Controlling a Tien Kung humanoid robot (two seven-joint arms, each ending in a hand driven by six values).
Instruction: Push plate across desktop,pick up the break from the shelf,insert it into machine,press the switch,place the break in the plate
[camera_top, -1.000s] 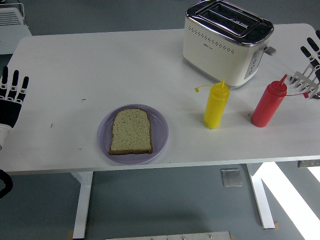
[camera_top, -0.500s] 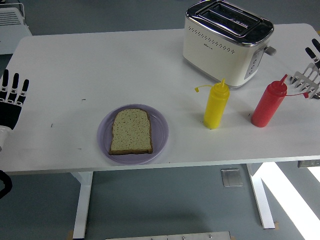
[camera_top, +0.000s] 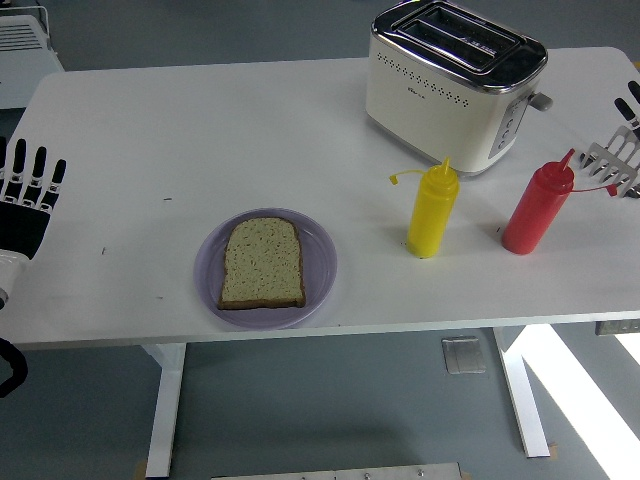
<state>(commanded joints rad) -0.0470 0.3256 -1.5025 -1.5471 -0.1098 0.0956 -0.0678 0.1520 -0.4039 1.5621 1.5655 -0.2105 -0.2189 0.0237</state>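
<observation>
The left hand (camera_top: 28, 205) shows at the left edge over the white desk (camera_top: 200, 120), its black-and-white fingers (camera_top: 42, 165) straight and spread wide, holding nothing. Only a few fingertips of the right hand (camera_top: 630, 108) show at the right edge, so I cannot tell how its fingers stand; they sit just above a metal wire shelf (camera_top: 615, 165). A slice of brown-crusted bread (camera_top: 262, 263) lies flat on the round lilac plate (camera_top: 318, 262) near the desk's front edge. A yellow squeeze bottle (camera_top: 432, 212) and a red squeeze bottle (camera_top: 536, 208) stand upright before the cream and chrome toaster (camera_top: 450, 85), its two slots empty.
</observation>
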